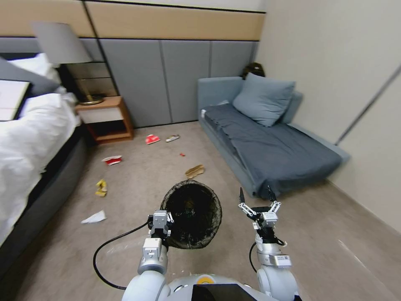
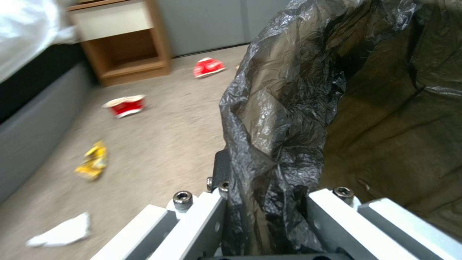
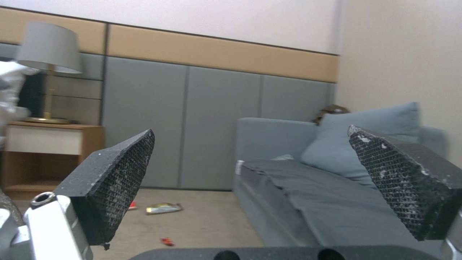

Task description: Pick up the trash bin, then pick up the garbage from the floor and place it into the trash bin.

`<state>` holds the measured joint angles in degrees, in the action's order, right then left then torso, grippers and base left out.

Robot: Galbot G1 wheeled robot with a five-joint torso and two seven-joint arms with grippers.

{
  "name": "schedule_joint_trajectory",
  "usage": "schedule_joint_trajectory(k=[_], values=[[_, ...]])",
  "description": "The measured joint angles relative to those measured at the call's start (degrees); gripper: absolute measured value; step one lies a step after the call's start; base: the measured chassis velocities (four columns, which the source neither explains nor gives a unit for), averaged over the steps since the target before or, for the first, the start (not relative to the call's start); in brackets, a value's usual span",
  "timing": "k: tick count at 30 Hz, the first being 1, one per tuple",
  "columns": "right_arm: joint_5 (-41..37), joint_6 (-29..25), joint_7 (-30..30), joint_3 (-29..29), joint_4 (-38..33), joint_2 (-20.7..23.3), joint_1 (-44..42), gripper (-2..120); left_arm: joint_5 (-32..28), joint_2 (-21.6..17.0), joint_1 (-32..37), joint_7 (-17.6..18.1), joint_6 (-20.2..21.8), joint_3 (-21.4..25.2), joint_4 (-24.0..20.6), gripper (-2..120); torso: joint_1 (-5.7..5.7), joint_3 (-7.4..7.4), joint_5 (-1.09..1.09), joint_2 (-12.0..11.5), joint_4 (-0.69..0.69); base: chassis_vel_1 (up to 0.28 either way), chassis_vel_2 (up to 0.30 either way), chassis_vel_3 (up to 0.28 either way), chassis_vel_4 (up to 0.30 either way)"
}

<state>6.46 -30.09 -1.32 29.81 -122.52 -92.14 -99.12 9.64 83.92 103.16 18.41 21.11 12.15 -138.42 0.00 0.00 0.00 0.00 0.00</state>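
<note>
The left hand (image 1: 161, 229) is clamped on the left rim of the trash bin (image 1: 193, 214), tipping its bag-lined mouth up toward the robot, probably so litter can be dropped straight in. Beside it, the right hand (image 1: 256, 200) hangs spread wide and empty, likely ready for the pickups. Beyond the left hand on the floor lie a white paper scrap (image 1: 94, 217), a yellow wrapper (image 1: 101, 187) and a red-and-white pack (image 1: 112, 159); a tan curled piece (image 1: 194, 170) sits just past the bin. The left wrist view shows the pinched black bag (image 2: 269, 151) up close; the right wrist view catches a shiny wrapper (image 3: 164, 208) by the sofa (image 3: 308, 187).
</note>
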Motion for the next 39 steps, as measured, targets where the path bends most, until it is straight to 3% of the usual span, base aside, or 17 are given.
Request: schedule_joint_trajectory(k=[14,39], values=[[-0.4,-0.4,-0.2,-0.1,0.0,0.0,0.0,100,0.9,0.1,0.2,0.2,-1.7,-0.2,0.4,1,0.0,0.0,0.0,0.0,0.02,0.104,0.108,0.102,0.113],[-0.2,-0.6,-0.4,0.6,-0.1,0.0,-0.2,100,2.1,0.1,0.0,0.2,-2.7,-0.3,0.4,1,0.0,0.0,0.0,0.0,0.0,0.0,0.0,0.0,0.0]])
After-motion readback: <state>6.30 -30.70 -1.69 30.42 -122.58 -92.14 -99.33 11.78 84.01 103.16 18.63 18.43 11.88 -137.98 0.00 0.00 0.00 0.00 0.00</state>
